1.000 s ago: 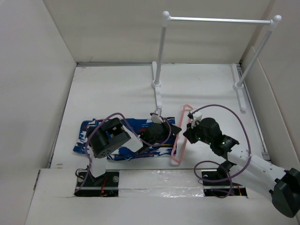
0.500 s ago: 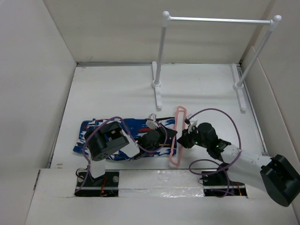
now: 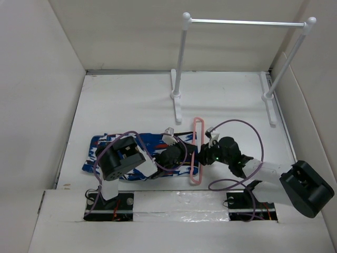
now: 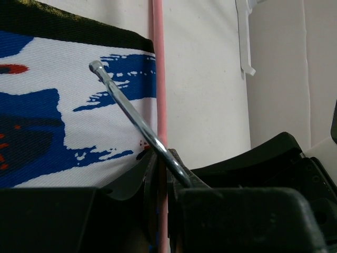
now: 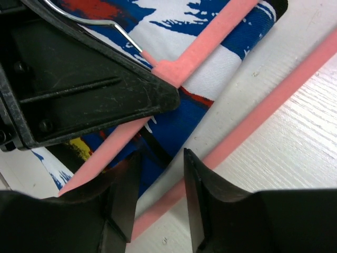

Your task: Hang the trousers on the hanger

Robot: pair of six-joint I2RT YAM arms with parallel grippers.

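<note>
Near edge: the right gripper (image 5: 160, 158) hangs parted, gripping nothing, over the hanger (image 5: 210, 42) and the right end of the trousers (image 3: 105, 145), which lie flat, near-left. The left gripper (image 4: 158, 174) is clamped on the hanger's neck. Risk: with that single pinch the hanger may twist and the fabric slip out. Rack (image 3: 245, 22) far back. No readable writing.

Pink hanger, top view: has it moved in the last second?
Yes. The thin pink triangular hanger swung left, its far end nearer the white rack's left foot, overlapping the blue splash-patterned trousers.
</note>
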